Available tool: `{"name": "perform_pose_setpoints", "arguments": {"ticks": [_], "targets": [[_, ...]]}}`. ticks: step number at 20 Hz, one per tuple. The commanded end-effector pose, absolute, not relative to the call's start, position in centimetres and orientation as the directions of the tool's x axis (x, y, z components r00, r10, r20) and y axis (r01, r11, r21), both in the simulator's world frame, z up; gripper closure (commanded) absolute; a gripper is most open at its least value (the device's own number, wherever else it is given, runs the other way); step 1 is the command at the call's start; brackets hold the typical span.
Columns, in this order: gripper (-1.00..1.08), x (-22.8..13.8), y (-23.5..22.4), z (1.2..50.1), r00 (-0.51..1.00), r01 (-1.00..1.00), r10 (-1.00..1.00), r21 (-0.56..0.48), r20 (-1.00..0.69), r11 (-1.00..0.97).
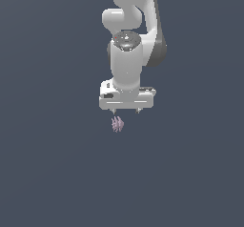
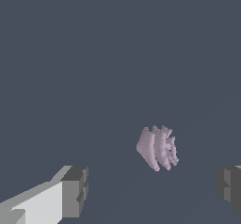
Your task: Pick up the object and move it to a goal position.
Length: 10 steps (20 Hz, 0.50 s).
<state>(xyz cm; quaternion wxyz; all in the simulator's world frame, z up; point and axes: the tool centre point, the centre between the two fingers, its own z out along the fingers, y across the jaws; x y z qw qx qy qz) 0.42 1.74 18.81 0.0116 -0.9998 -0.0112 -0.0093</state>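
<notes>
The object is a tiny pale lilac-pink ribbed lump with spiky edges, lying on the dark grey floor. It also shows in the wrist view. My gripper hangs from the white arm just above it, a little toward the exterior view's right. The jaws stand wide apart and hold nothing. In the wrist view my gripper has one fingertip on one side and the other at the frame's edge, with the object lying beyond the line between them, apart from both.
A flat dark grey floor spreads on every side. The white arm's links rise above the gripper head.
</notes>
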Motion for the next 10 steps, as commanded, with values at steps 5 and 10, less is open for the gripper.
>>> {"name": "perform_pose_setpoints", "arguments": {"ticks": [5,10], "targets": [[-0.92,-0.2,0.5,15.8,0.998,0.062,0.061,-0.015,0.013,-0.998],[-0.92,-1.2,-0.9,12.1,0.994,0.112,0.112,-0.006,0.007,-0.994]]}}
